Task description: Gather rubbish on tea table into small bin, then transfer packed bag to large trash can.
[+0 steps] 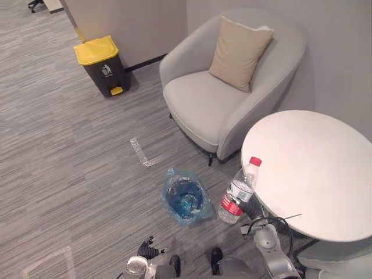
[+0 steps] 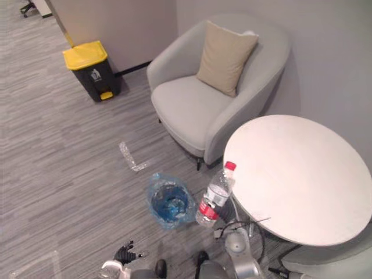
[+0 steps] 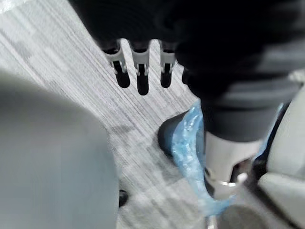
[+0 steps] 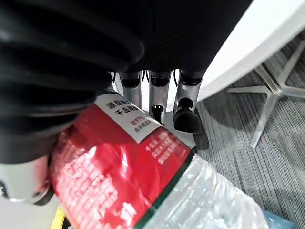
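Observation:
A clear plastic bottle (image 1: 238, 192) with a red cap and red label hangs tilted beside the edge of the white round tea table (image 1: 314, 168), just right of the small bin. My right hand (image 1: 251, 208) is shut on its lower part; in the right wrist view the fingers (image 4: 183, 107) curl round the red label of the bottle (image 4: 143, 181). The small bin (image 1: 185, 196), lined with a blue bag, stands on the floor. The large trash can (image 1: 102, 64), dark with a yellow lid, stands far off by the wall. My left hand (image 1: 148, 251) hangs well above the floor, fingers (image 3: 138, 71) straight, holding nothing.
A grey armchair (image 1: 226, 87) with a beige cushion (image 1: 239, 52) stands behind the table. A strip of clear tape (image 1: 141, 152) lies on the carpet between the small bin and the large trash can. The blue bag (image 3: 190, 143) shows past my left hand.

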You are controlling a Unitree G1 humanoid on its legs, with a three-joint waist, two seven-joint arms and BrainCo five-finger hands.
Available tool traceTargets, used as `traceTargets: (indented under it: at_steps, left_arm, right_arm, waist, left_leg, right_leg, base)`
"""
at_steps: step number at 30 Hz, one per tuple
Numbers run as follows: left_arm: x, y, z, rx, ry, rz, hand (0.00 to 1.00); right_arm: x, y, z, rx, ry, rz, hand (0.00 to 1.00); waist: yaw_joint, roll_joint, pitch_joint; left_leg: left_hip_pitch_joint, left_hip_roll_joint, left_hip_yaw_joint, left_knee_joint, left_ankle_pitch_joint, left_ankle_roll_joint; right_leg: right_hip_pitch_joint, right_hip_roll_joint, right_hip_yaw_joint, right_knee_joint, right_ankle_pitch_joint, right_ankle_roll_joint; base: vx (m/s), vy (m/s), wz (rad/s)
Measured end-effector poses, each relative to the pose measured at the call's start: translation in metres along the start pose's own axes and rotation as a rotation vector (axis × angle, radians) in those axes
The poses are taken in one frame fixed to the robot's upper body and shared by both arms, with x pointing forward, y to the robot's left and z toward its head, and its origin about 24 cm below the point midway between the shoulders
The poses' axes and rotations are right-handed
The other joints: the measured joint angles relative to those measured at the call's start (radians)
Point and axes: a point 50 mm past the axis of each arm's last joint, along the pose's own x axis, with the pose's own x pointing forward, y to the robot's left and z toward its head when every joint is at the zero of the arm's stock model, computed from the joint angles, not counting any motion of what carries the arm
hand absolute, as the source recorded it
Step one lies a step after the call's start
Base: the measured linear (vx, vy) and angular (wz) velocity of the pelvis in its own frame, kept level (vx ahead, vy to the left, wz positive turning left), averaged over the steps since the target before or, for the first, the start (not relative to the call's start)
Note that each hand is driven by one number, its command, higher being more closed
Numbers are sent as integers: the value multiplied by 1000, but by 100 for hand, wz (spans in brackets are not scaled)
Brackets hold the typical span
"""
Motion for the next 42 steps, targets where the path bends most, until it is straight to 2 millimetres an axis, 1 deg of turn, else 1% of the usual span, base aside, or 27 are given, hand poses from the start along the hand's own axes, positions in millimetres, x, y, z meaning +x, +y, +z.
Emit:
traceTargets:
  at_steps: [1,3,4,5,7,9,12,13,15,17,19,21,22,24,25,26,29,30,31,32,33,34,35,36,37,39,42]
  left_arm:
    - [0,0,1,-3,-7,3,0]
    - [0,-2,0,-6,0,-4,0]
    - [0,-3,-1,-8,6,-5,0]
    - [0,0,1,-12,2,6,0]
    - [0,3,0,-7,2,11,0]
    - [1,6,3,3,-6,16,0]
    - [1,7,2,34,-5,10,0]
    - [1,8,2,46,-3,8,0]
    - [2,8,3,53,-7,8,0]
    - [3,10,9,56,-21,13,0]
    - [8,11,25,79,-61,14,0]
    - [10,13,35,70,-87,21,0]
    - [13,14,46,53,-114,25,0]
    - [15,16,60,21,-147,36,0]
    - [16,16,72,1,-182,46,0]
    - [16,16,79,-2,-202,49,0]
    - [17,19,110,-67,-290,67,0]
    - [17,20,125,-103,-332,80,0]
    - [16,21,134,-117,-361,82,0]
    - [15,21,148,-133,-401,78,0]
    - [13,21,163,-164,-446,82,0]
    - [11,22,171,-184,-473,89,0]
    - [8,23,184,-202,-517,89,0]
    - [6,23,189,-206,-537,90,0]
    - [4,25,196,-223,-564,95,0]
    - [1,28,204,-258,-597,101,0]
    - [-2,28,209,-284,-623,105,0]
  right_arm:
    - [0,0,1,0,-6,-1,100]
    - [0,-1,4,1,-17,-2,100]
    - [1,-2,6,2,-26,-5,100]
    - [3,-6,8,-1,-33,-20,100]
    - [3,-5,8,-3,-33,-15,100]
    - [4,-5,8,-5,-33,-13,100]
    - [8,-1,9,-17,-33,9,100]
    - [10,1,9,-30,-36,24,100]
    - [16,4,13,-70,-53,47,100]
    - [28,9,22,-111,-82,81,100]
    - [45,9,41,-168,-146,106,100]
    - [58,7,56,-208,-189,107,100]
    - [65,4,66,-223,-212,95,100]
    - [74,0,80,-237,-244,72,100]
    - [79,-3,92,-247,-279,51,100]
    - [81,-5,98,-255,-299,43,100]
    - [92,-9,130,-297,-389,8,100]
    - [95,-10,144,-308,-425,-7,100]
    - [97,-12,152,-312,-445,-22,100]
    - [100,-15,164,-321,-474,-43,100]
    - [102,-19,177,-331,-506,-65,100]
    - [103,-22,187,-337,-531,-81,100]
    - [105,-28,205,-343,-579,-114,100]
    - [106,-31,215,-344,-604,-130,100]
    - [106,-34,231,-346,-645,-152,100]
    - [107,-40,254,-346,-695,-193,100]
    - [110,-46,268,-342,-712,-231,100]
  waist:
    - [9,1,1]
    - [10,14,-4]
    - [9,23,-3]
    - [9,32,9]
    - [10,28,13]
    - [17,20,18]
    - [16,23,18]
    - [15,23,18]
    - [15,23,19]
    - [18,26,37]
    - [18,31,77]
    - [20,32,106]
    - [26,33,133]
    - [37,32,154]
    - [42,28,165]
    - [45,27,173]
    - [53,24,203]
    - [55,18,208]
    - [56,15,212]
    - [57,16,224]
    - [60,10,235]
    - [61,10,236]
    - [67,7,237]
    - [70,4,241]
    - [75,2,247]
    - [77,2,251]
    - [87,1,252]
  left_leg:
    - [-12,18,59,42,-9,6]
    - [-4,37,105,35,-44,33]
    - [0,38,106,22,-57,36]
    - [20,27,103,-21,-65,30]
    - [38,12,96,-67,-63,29]
    - [49,-10,98,-106,-49,51]
    - [75,-32,105,-144,-33,71]
    - [78,-39,106,-166,-23,79]
    - [54,-47,112,-181,-6,81]
    - [13,-47,128,-178,2,88]
    - [-71,-47,129,-147,8,97]
    - [-150,-44,128,-111,12,103]
    - [-191,-40,128,-83,12,104]
    - [-268,-32,128,-33,12,104]
    - [-327,-27,127,3,11,104]
    - [-358,-22,126,22,10,105]
    - [-495,-2,112,108,-9,113]
    - [-558,7,107,140,-17,112]
    - [-592,9,105,152,-19,113]
    - [-631,20,109,168,-17,114]
    - [-674,37,128,188,-13,114]
    - [-708,42,131,200,-9,115]
    - [-765,45,128,220,-2,117]
    - [-787,46,128,228,2,117]
    - [-825,50,125,244,9,119]
    - [-879,49,116,263,11,119]
    - [-919,45,97,285,12,118]
  right_leg:
    - [20,0,0,-12,1,-1]
    - [26,7,-1,-19,0,-2]
    - [25,8,-1,-20,0,-2]
    - [24,5,5,-20,1,6]
    - [21,5,9,-28,3,22]
    - [12,-9,14,-40,14,35]
    - [8,-24,35,-29,14,39]
    - [-4,-29,41,-22,13,40]
    - [-52,-35,52,4,12,41]
    - [-114,-38,65,37,12,41]
    - [-209,-42,74,89,13,41]
    - [-288,-45,77,132,14,39]
    - [-331,-46,78,160,14,38]
    - [-403,-47,80,206,14,37]
    - [-460,-48,80,238,11,33]
    - [-487,-47,79,253,11,32]
    - [-607,-47,60,322,4,20]
    - [-662,-47,51,345,3,15]
    - [-693,-48,47,358,2,13]
    - [-726,-50,36,373,1,12]
    - [-768,-55,27,399,0,1]
    - [-801,-60,21,415,-2,-1]
    - [-855,-68,11,444,-4,-5]
    - [-877,-70,8,453,-5,-7]
    - [-912,-72,4,468,-5,-8]
    - [-960,-79,-6,491,-11,-16]
    - [-992,-83,-13,520,-25,-21]
  base:
    - [0,0,0]
    - [16,71,-2]
    - [16,161,6]
    - [17,142,7]
    - [11,94,13]
    - [23,97,6]
    - [7,85,-13]
    - [-5,42,-10]
    - [-38,15,-11]
    - [-77,-6,-17]
    - [-148,-22,-7]
    - [-174,-33,4]
    - [-160,-34,4]
    - [-188,-32,5]
    - [-191,-33,6]
    - [-182,-39,7]
    - [-209,-49,7]
    - [-190,-39,11]
    - [-198,-48,18]
    - [-120,-47,27]
    - [-108,-52,33]
    - [-101,-43,34]
    - [-69,-23,24]
    - [-60,-11,15]
    - [-27,6,6]
    - [-18,21,13]
    - [7,17,16]
